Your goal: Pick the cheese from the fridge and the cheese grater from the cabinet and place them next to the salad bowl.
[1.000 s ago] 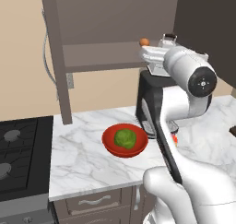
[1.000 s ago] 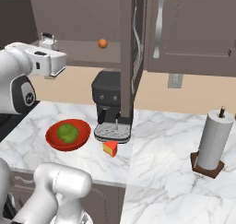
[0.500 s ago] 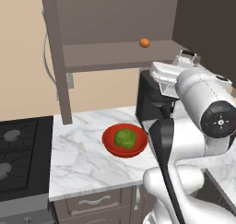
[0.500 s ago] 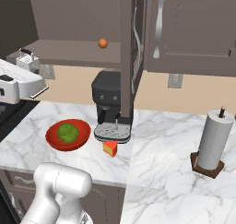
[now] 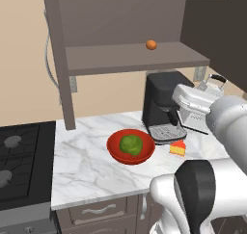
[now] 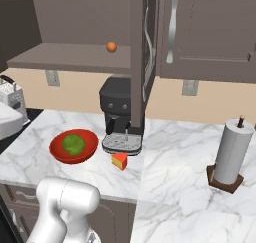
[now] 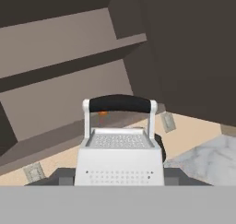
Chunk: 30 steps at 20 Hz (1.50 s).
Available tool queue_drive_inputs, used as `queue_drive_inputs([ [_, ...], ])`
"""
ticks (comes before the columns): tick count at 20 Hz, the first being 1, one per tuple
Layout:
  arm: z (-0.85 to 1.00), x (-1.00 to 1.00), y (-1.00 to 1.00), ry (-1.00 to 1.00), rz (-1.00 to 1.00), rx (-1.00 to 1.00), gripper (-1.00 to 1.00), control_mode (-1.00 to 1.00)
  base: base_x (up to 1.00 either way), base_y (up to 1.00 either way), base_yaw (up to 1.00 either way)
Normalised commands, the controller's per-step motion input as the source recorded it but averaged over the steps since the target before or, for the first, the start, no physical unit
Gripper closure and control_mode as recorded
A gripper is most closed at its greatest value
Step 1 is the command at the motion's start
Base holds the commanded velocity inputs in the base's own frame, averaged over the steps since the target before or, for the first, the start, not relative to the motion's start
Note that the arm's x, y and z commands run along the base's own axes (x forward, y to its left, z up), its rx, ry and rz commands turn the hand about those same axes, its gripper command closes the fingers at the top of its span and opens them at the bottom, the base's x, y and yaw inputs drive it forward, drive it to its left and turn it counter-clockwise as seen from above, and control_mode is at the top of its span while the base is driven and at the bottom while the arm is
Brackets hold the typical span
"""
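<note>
Showing the cheese grater (image 7: 120, 154) clamped in the closed gripper (image 5: 205, 100), carried in the air to the right of the coffee machine (image 5: 161, 105). Judged light, rigid metal with slick perforated faces, it is best gripped low across its flat sides. Below, the cheese (image 5: 177, 148) lies just beside the salad bowl (image 5: 115, 152) on the marble counter (image 5: 82, 165).

One salad bowl (image 5: 130, 147), red, holding one green leafy ball (image 5: 130, 144). One cheese (image 5: 178, 148) wedge. One cheese grater (image 7: 120, 150). One small orange ball (image 5: 151, 45). One black coffee machine (image 5: 162, 104). One paper towel roll (image 6: 232, 151) on one wooden stand (image 6: 225, 177). Two stove burners (image 5: 11, 141) visible. One cabinet (image 5: 125, 57) shelf unit. Two wall outlets (image 6: 52, 77).
</note>
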Motion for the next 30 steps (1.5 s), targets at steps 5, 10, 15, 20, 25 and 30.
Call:
queue_drive_inputs([
  [5, -0.27, -0.54, 0.22, 0.01, 0.00, 0.01, 1.00, -1.00, 0.00, 0.00, 0.00],
  [10, -0.34, -0.49, 0.22, 0.01, 0.00, 0.00, 1.00, -1.00, 0.00, 0.00, 0.00],
  [15, -0.37, -0.46, 0.07, 0.00, 0.00, 0.00, 1.00, -1.00, 0.00, 0.00, 0.00],
  [20, -0.46, -0.42, 0.02, 0.00, 0.00, 0.00, 1.00, -1.00, 0.00, 0.00, 0.00],
  [25, -0.54, -0.05, 0.18, 0.00, 0.00, 0.00, 1.00, -1.00, 0.00, 0.00, 0.00],
  [30, -0.23, 0.04, 0.28, -0.03, 0.00, -0.03, 1.00, -1.00, 0.00, 0.00, 0.00],
])
